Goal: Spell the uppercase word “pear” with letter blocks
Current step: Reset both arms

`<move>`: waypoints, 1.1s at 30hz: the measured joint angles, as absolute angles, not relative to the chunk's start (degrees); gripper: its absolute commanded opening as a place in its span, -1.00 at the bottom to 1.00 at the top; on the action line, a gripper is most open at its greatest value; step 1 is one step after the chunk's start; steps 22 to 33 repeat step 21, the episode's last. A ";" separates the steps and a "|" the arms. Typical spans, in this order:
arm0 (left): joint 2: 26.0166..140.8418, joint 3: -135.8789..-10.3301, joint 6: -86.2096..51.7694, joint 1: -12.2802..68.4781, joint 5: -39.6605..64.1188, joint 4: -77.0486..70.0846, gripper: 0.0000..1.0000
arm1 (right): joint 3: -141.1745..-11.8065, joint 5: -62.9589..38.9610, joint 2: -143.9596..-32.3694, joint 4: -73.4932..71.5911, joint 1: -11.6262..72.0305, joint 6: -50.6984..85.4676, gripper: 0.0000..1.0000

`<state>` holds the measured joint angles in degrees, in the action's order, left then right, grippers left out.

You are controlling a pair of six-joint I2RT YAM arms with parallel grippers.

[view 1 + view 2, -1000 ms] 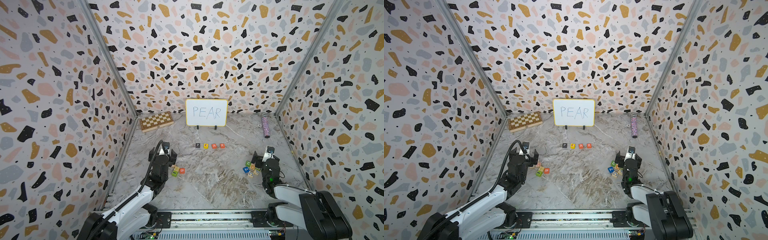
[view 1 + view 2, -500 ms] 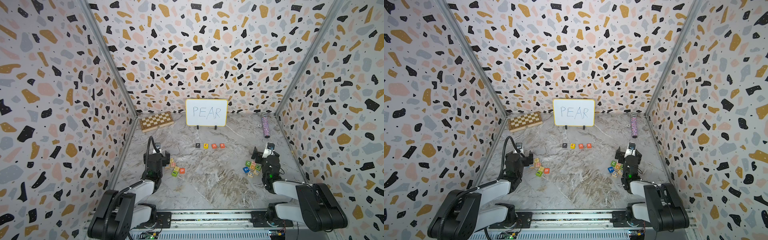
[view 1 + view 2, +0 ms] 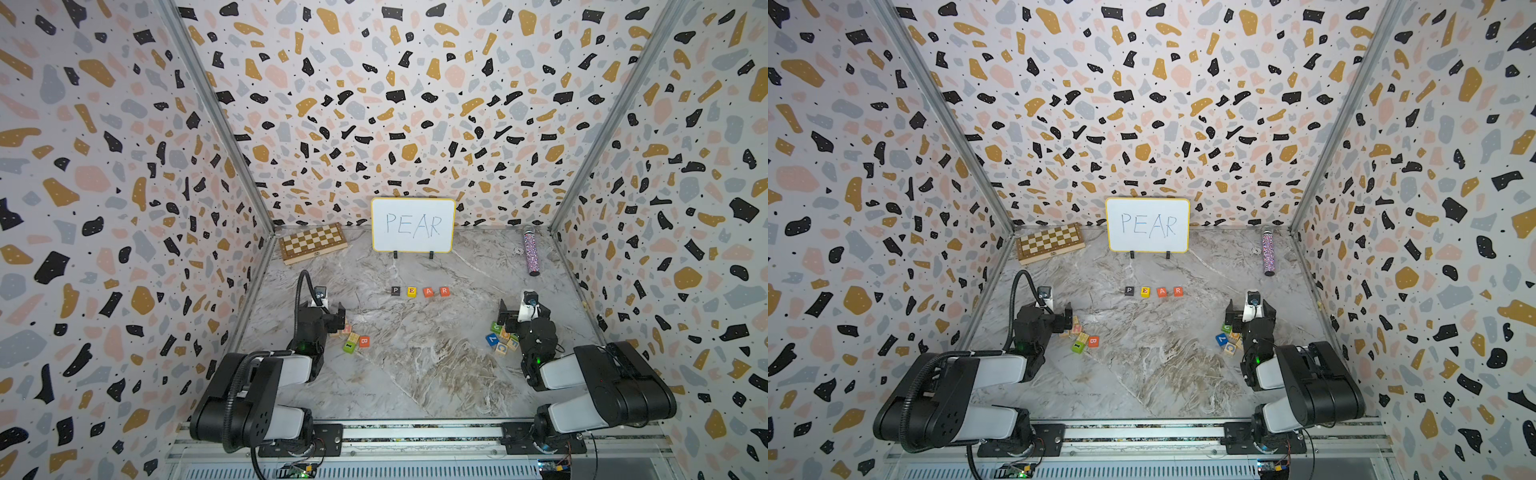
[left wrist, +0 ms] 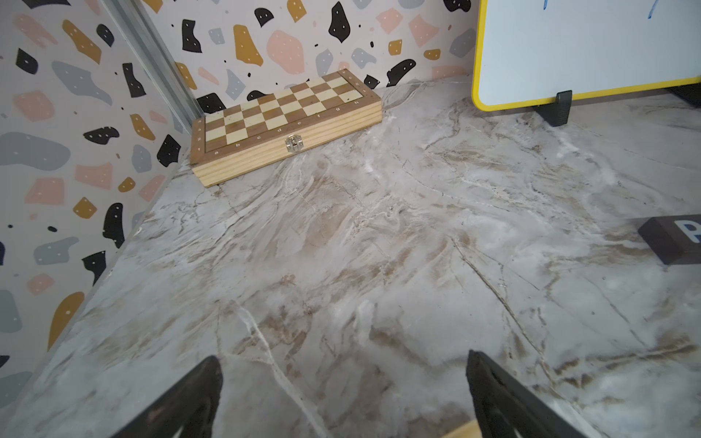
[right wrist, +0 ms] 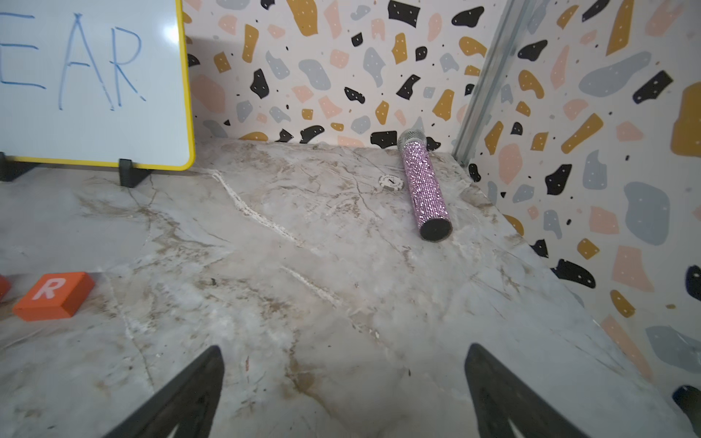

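Letter blocks (image 3: 411, 291), black, yellow and two orange-red cubes, are lying in a row spelling PEAR at mid-frame on the grey marbled tabletop (image 3: 415, 374). Left claw (image 4: 343, 364) and right claw (image 5: 343, 352) are hanging released, empty.

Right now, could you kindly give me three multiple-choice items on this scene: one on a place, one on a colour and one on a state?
1. Where does the chessboard box lie?
A. far left corner
B. far right corner
C. near edge, centre

2. What colour is the E block?
A. black
B. yellow
C. green

3. How do the left gripper and the right gripper stand?
A. both open, empty
B. both shut
C. left shut on a block

Answers:
1 A, both top views show it in the far corner on the robot's left.
2 B, its yellow face bears a red E, between the black P block and the orange-red A block.
3 A, each wrist view shows the jaws wide apart, gripping nothing.
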<state>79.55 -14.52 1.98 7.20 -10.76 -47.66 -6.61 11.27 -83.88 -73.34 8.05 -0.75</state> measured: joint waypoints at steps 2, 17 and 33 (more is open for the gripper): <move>80.18 -16.71 1.13 5.67 -9.85 -45.91 0.99 | -7.51 11.44 -84.20 -72.84 7.92 -0.54 0.99; 80.16 -18.41 -0.95 3.16 -8.25 -43.62 0.99 | -10.02 10.48 -84.79 -70.37 5.15 1.26 0.99; 80.16 -18.41 -1.08 3.16 -8.05 -43.53 0.98 | -10.22 10.26 -84.82 -69.87 5.15 1.26 0.99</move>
